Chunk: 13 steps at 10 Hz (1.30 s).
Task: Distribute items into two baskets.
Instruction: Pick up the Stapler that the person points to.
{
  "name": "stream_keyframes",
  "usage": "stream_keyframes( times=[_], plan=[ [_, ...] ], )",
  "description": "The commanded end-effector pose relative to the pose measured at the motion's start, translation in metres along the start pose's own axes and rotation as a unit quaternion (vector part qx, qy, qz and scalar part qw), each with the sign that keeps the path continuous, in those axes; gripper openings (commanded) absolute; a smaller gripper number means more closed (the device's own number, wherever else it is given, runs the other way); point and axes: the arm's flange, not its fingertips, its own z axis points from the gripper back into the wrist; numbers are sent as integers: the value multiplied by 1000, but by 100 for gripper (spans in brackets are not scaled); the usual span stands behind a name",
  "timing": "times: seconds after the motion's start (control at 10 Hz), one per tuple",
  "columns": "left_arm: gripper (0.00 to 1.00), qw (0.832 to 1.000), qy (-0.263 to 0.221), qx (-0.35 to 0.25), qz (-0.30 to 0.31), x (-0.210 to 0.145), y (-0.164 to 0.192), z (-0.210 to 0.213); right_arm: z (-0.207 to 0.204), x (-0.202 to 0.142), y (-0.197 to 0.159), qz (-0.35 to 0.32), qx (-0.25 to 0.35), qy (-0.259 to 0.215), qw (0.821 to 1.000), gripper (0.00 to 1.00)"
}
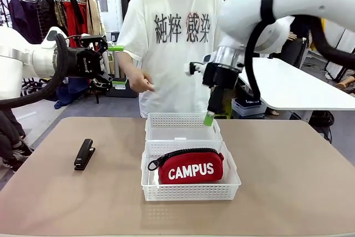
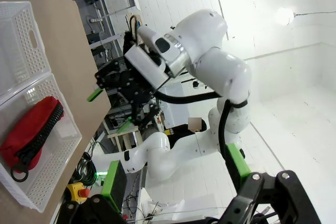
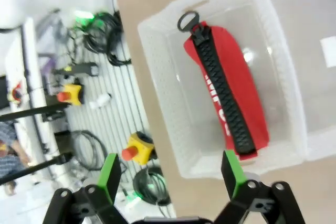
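Note:
The red CAMPUS pouch lies in the near white basket. Behind it and touching it, the far basket holds nothing. On the table to the left lies the black stapler, outside both baskets. My right gripper hangs open above the far basket's right side, nothing between its green pads. Well above the table's left edge, my left gripper is open and holds nothing.
A person in a white printed T-shirt stands behind the far table edge, one hand held at waist height. A white side table stands at the back right. Bare tabletop stretches to the right of the baskets.

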Motion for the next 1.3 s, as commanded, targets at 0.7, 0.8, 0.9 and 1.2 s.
stream_keyframes(
  times=[0.7,0.8,0.9,1.2],
  plan=[
    [100,1000,1,2,-3,-1,-3,1,30,-45,-2,-76,63,-106,989,100],
    [100,1000,1,2,-3,-1,-3,1,30,-45,-2,-76,63,-106,989,100],
    [100,1000,1,2,-3,-1,-3,1,30,-45,-2,-76,63,-106,989,100],
    [100,1000,1,2,-3,-1,-3,1,55,-67,2,-97,167,-188,963,100]
  ],
)
